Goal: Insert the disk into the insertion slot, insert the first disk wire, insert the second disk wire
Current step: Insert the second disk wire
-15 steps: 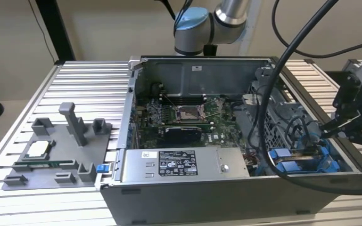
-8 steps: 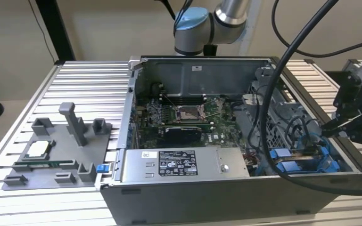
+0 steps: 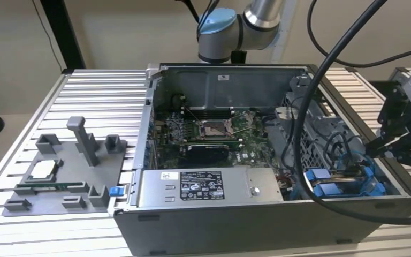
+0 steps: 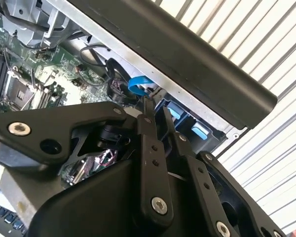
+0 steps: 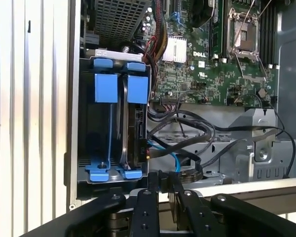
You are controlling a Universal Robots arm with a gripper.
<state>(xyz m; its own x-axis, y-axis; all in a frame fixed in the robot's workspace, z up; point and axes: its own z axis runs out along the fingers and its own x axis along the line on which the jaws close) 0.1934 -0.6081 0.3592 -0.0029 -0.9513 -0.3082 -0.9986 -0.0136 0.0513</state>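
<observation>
Your pincer point(image 5: 164, 174) hangs at the rim of the case point(image 3: 213, 85), over the corner that houses the slot point(image 5: 87, 148). Its fingers point(image 4: 147, 148) are drawn narrow, almost together, and nothing is visible between them. The disk point(image 5: 137, 123) sits on edge inside the slot in its blue frame, alongside a second blue frame point(image 5: 106, 88) nearer the case wall. A blue wire point(image 5: 170, 153) runs from the disk's end toward the pincer, with black wires point(image 5: 187, 133) looping beside it inside the case. The case stands on the ribbed tabletop point(image 3: 98, 91).
</observation>
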